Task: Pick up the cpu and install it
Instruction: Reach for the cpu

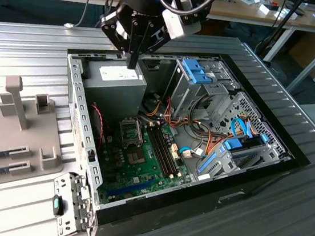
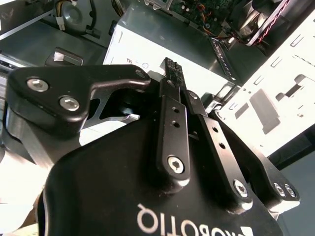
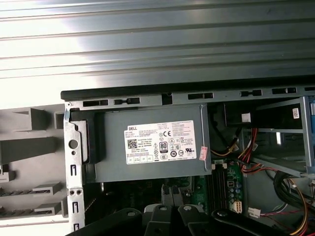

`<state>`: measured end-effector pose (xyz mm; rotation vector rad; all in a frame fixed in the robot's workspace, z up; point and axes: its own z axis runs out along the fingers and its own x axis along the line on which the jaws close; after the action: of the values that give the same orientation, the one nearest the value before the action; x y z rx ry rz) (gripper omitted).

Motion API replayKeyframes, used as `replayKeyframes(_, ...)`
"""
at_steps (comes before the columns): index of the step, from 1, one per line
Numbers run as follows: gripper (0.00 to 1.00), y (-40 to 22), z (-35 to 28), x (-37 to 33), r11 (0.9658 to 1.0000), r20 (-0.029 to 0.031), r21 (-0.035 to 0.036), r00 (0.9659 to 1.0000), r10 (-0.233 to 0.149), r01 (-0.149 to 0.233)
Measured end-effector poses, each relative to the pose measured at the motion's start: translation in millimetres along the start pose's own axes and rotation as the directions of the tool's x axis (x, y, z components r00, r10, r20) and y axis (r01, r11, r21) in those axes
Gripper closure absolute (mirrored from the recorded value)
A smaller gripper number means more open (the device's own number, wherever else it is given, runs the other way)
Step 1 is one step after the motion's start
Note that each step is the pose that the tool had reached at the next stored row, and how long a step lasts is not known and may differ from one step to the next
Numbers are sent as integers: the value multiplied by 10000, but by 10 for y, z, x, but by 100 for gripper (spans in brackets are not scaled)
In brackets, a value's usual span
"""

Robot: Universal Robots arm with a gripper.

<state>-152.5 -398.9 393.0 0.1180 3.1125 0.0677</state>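
Observation:
My gripper (image 1: 131, 64) hangs over the back left corner of the open computer case (image 1: 291, 154), just above the grey power supply box (image 1: 115, 84). Its two black fingers (image 2: 170, 118) are pressed together at the tips, and I see nothing held between them. In the first wrist view the gripper (image 3: 170, 195) points at the near edge of the power supply box (image 3: 147, 147). The black socket frame (image 1: 131, 131) lies on the green motherboard (image 1: 139, 173), nearer the exterior view's front than the gripper. The cpu is out of view.
A grey parts stand (image 1: 26, 131) with upright posts and slotted holders sits on the ribbed table at the exterior view's left. Drive cages with blue clips (image 1: 200, 71) and bundles of coloured cables (image 1: 200, 140) crowd the case's right half. A metal bracket (image 1: 69, 205) leans at its front corner.

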Motion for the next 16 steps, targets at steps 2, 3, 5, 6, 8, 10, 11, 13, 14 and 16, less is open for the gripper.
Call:
replayKeyframes(2,89,0,0,3,10000,0,0,10000,0,0)
replayKeyframes(3,89,0,0,5,10000,0,0,10000,0,0)
replayKeyframes(5,89,-1,0,10,10000,0,0,10000,-1,1)
replayKeyframes(6,89,-1,0,12,10000,0,1,10000,0,0)
replayKeyframes(8,89,-2,0,24,10000,0,0,10000,1,-1)
replayKeyframes(10,89,-3,0,40,10000,0,0,10000,0,0)
replayKeyframes(11,89,-4,0,50,10000,0,0,10000,0,0)
replayKeyframes(13,89,-5,1,68,10000,0,0,10000,-1,1)
replayKeyframes(14,89,-6,1,74,10000,-1,1,10000,0,0)
replayKeyframes(16,89,-6,2,80,10000,0,1,10000,-1,1)
